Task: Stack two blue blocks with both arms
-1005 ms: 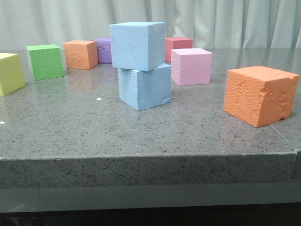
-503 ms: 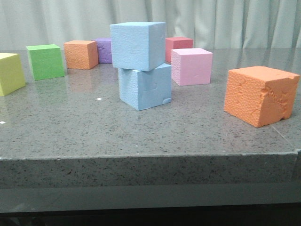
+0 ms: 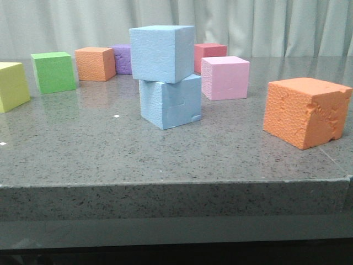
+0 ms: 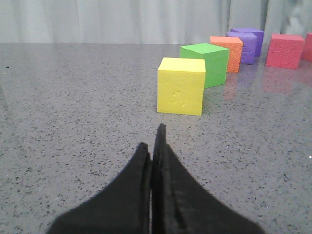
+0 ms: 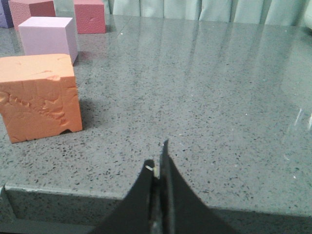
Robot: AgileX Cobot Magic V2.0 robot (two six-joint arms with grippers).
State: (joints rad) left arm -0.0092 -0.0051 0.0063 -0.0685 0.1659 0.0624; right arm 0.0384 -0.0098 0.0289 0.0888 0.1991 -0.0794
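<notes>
Two light blue blocks stand stacked mid-table in the front view: the smoother upper one (image 3: 162,52) rests, turned a little, on the lower one (image 3: 170,101), which has scored lines and a chipped corner. Neither gripper appears in the front view. My left gripper (image 4: 152,141) is shut with nothing in it, low over the table short of a yellow cube (image 4: 181,86). My right gripper (image 5: 159,157) is shut and empty near the table's front edge, beside a large orange cube (image 5: 39,96). Neither wrist view shows the blue blocks.
Around the stack stand a pink cube (image 3: 224,77), a red cube (image 3: 210,54), a purple cube (image 3: 122,58), a small orange cube (image 3: 95,63), a green cube (image 3: 53,72), a yellow cube (image 3: 11,85) and a dented orange cube (image 3: 306,110). A curtain hangs behind the table.
</notes>
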